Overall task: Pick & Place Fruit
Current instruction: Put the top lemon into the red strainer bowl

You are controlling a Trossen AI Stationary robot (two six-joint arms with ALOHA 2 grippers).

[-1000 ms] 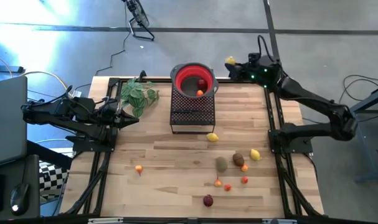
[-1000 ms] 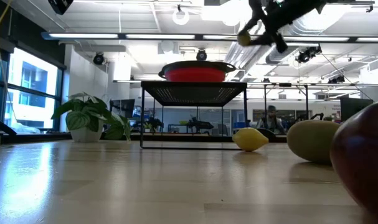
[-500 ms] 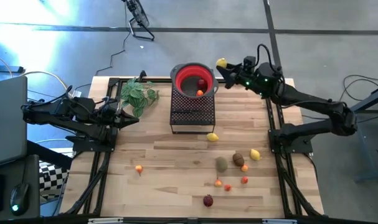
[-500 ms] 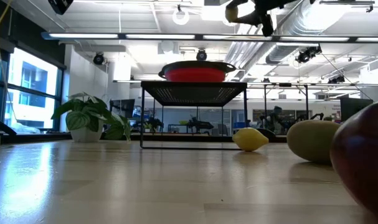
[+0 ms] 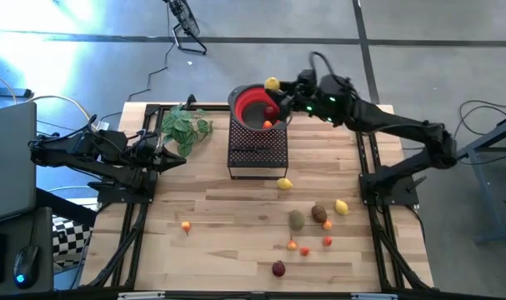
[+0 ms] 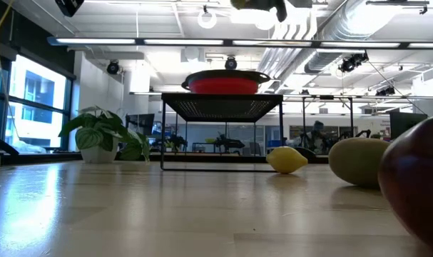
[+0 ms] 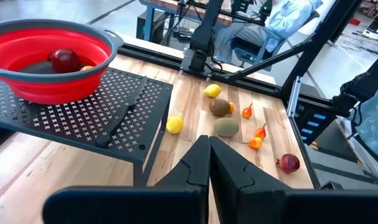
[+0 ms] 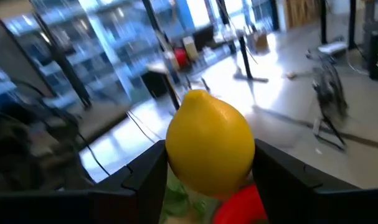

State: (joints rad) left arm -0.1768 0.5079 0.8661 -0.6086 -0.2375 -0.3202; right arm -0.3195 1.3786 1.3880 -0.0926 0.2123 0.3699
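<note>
Near edge of the light wooden slatted table (image 5: pixel 227 242): a dark red round fruit (image 5: pixel 278 268) lies alone, with three tiny orange and red fruits (image 5: pixel 305 246) just behind it. A further small orange fruit (image 5: pixel 186 226) is set well apart toward the left side

Mid-table: an olive-green oval fruit (image 5: pixel 297 219) and a brown oval fruit (image 5: pixel 319 212) lie side by side; a small yellow lemon (image 5: pixel 342 207) is beside them, and a second yellow lemon (image 5: pixel 284 184) lies just in front of the black perforated metal stand (image 5: pixel 257 150)

On the stand a red collapsible bowl (image 5: pixel 254 106) is seated; a dark red ball and an orange piece are already held in it. A black-handled knife (image 7: pixel 119 118) lies on the stand's mesh

Right gripper (image 5: pixel 282 90): fingers are spread fairly wide and clamped on a bright yellow lemon (image 8: pixel 210 142), which sits squarely between them. In the high view the carried lemon is placed at the bowl's far right rim, not yet over its centre. Judged: a short shift toward the left arm's side is needed before release; nothing stands in the way, though the rim could deflect an early drop

Left gripper (image 7: pixel 208 163): fingers pressed together, empty, parked at the table's left edge, beside the green leafy sprig (image 5: pixel 184 126)
</note>
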